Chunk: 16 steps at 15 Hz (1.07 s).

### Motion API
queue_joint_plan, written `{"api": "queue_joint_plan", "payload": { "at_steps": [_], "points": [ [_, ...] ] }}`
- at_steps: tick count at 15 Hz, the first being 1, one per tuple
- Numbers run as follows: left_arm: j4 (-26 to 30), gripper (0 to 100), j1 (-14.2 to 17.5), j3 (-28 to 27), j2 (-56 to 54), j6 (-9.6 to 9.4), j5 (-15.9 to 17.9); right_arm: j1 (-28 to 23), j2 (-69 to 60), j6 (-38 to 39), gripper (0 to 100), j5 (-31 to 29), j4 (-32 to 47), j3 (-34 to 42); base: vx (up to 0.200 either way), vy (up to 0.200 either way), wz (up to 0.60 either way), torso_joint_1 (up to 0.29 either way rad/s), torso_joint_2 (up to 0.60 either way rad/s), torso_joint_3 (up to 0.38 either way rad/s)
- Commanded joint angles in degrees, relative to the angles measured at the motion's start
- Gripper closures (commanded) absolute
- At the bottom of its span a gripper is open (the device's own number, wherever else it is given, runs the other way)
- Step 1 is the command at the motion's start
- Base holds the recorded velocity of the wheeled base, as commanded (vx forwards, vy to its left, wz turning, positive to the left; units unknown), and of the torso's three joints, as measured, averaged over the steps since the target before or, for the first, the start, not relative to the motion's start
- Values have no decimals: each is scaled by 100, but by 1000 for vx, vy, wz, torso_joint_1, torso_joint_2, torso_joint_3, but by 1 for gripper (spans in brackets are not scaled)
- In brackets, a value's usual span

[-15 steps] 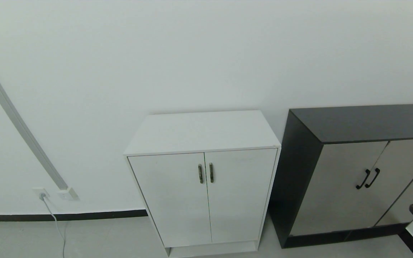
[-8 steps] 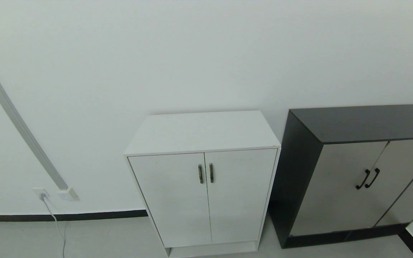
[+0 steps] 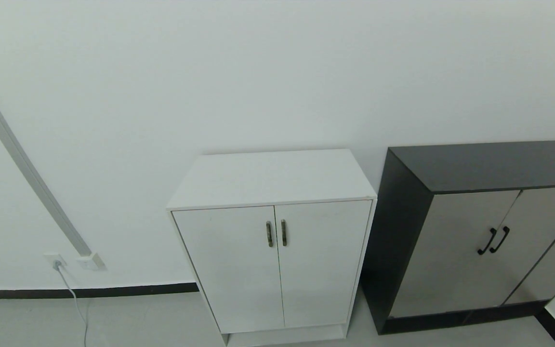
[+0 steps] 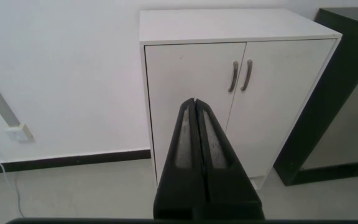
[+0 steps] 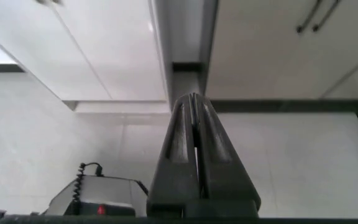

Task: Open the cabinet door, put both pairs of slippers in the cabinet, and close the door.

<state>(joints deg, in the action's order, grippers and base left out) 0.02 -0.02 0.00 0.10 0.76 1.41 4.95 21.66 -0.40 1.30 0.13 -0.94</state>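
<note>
The white cabinet [image 3: 272,241] stands against the wall with both doors shut and two dark handles [image 3: 276,233] side by side at the middle. My left gripper [image 4: 194,102] is shut with nothing in it. It is held in front of the white cabinet [image 4: 229,87], some way off and level with the left door. My right gripper [image 5: 194,98] is also shut and empty, well above the floor. It points at the gap between the white cabinet's base [image 5: 104,74] and the black one.
A black cabinet [image 3: 475,231] with grey doors stands close to the right of the white one. A wall socket with a cable [image 3: 57,264] and a slanting grey conduit [image 3: 22,164] are at the left. Open grey floor [image 3: 113,323] lies in front.
The dark gripper at the head view's lower right edge has sunk downward out of the picture. The cabinets and their doors stand as before.
</note>
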Motion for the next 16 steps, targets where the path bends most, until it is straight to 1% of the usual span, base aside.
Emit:
{"api": "queue_joint_plan", "payload": {
  "at_steps": [1, 2, 3, 4, 6, 8, 13, 16],
  "points": [
    [-2, 100, 2, 0, -1, 4, -1, 164, -628, -56, 100, 45, 39, 68, 0, 0, 0, 0, 0, 0],
    [-2, 100, -6, 0, -1, 4, -1, 314, -742, -171, 100, 142, 22, 94, 0, 0, 0, 0, 0, 0],
    [-2, 100, 2, 0, -1, -5, -1, 296, -716, -179, 100, 142, 22, 94, 0, 0, 0, 0, 0, 0],
    [-2, 100, -6, 0, -1, -5, -1, 155, -655, -179, 100, 133, 22, 85, 0, 0, 0, 0, 0, 0],
    [-2, 100, 2, 0, -1, 4, -1, -433, -619, -188, 100, 133, 22, 94, 0, 0, 0, 0, 0, 0],
    [-2, 100, -6, 0, -1, 4, -1, -680, -883, -188, 100, 133, 22, 94, 0, 0, 0, 0, 0, 0],
    [-2, 100, 2, 0, -1, 4, -1, -688, -1613, -188, 100, 133, 22, 94, 0, 0, 0, 0, 0, 0],
    [-2, 100, -6, 0, -1, -5, -1, -486, -2157, -171, 100, 168, 13, 94, 0, 0, 0, 0, 0, 0]
  ]
}}
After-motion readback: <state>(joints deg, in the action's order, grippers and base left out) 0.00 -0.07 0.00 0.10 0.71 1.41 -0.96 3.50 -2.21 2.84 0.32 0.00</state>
